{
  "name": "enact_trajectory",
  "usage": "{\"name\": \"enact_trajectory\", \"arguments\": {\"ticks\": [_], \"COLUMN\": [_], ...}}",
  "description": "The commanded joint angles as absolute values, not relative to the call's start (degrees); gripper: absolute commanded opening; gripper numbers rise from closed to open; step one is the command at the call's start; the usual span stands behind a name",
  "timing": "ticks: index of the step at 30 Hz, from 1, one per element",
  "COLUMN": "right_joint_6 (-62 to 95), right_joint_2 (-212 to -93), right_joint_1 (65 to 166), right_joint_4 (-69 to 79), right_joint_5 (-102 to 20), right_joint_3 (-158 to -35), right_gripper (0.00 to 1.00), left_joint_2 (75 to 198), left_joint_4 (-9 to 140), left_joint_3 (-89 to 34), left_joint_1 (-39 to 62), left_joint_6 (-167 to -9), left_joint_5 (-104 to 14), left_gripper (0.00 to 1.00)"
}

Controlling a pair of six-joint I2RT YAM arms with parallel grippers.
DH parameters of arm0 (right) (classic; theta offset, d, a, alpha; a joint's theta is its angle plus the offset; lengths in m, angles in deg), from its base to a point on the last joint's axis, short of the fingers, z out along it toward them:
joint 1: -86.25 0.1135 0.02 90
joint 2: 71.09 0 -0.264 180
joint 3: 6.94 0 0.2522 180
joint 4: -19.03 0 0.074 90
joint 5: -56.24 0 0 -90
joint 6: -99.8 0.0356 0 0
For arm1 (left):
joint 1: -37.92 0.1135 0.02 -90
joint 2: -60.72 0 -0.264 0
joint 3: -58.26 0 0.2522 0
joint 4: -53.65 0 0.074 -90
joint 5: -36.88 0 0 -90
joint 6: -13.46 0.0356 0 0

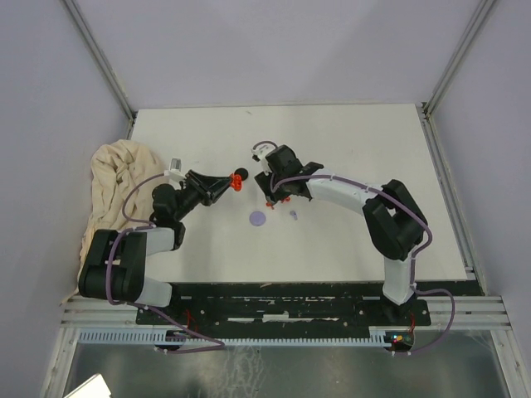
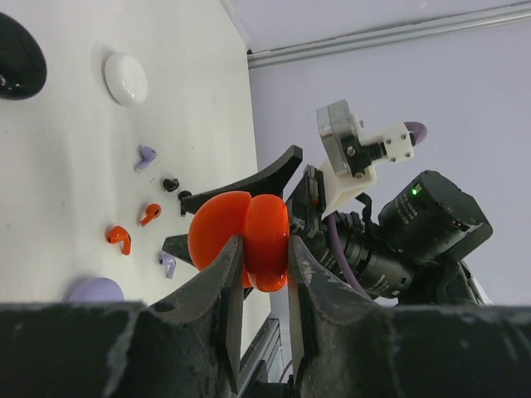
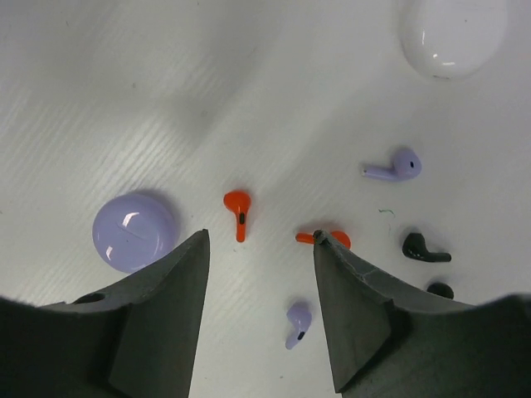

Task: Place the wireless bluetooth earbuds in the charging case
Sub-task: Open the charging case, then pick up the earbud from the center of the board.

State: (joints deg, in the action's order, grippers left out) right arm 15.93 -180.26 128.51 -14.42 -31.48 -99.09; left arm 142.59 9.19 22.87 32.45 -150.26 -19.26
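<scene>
My left gripper (image 2: 261, 257) is shut on an open red charging case (image 2: 249, 236) and holds it in the air above the table; it also shows in the top view (image 1: 238, 179). My right gripper (image 3: 261, 238) is open and empty, hovering over the loose earbuds. A red earbud (image 3: 238, 212) lies just ahead of its jaws. A second red earbud (image 3: 330, 239) is partly hidden behind the right finger. A lilac earbud (image 3: 297, 323) lies between the fingers. Another lilac earbud (image 3: 397, 167) and a black earbud (image 3: 423, 249) lie to the right.
A closed lilac case (image 3: 133, 232) lies left of the earbuds, a white case (image 3: 452, 33) farther off, and a black case (image 2: 17, 58) beyond it. A crumpled beige cloth (image 1: 120, 178) lies at the table's left edge.
</scene>
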Motion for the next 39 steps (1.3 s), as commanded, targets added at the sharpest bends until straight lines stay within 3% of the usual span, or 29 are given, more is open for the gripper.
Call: {"name": "enact_trajectory", "arguments": {"ticks": [1, 23, 39], "right_joint_6": [15.8, 16.3, 16.9], "right_joint_2": [-184.1, -192.2, -193.3], "right_joint_1": [128.4, 129.6, 130.1], "right_joint_4": [-16.5, -19.0, -19.8], "right_joint_5": [-34.0, -36.0, -35.0], "right_joint_3": [-106.1, -110.7, -111.0], "right_gripper": [0.61, 0.55, 0.41], "left_joint_2": [142.5, 143.0, 142.8], "left_joint_4": [2.7, -1.2, -1.5], "left_joint_3": [24.8, 27.2, 27.5], "left_joint_1": [34.7, 38.6, 39.3], "left_joint_6": [-153.9, -156.7, -156.8], "left_joint_5": [-16.3, -13.4, -13.0], "left_gripper": [0.03, 0.03, 0.03]}}
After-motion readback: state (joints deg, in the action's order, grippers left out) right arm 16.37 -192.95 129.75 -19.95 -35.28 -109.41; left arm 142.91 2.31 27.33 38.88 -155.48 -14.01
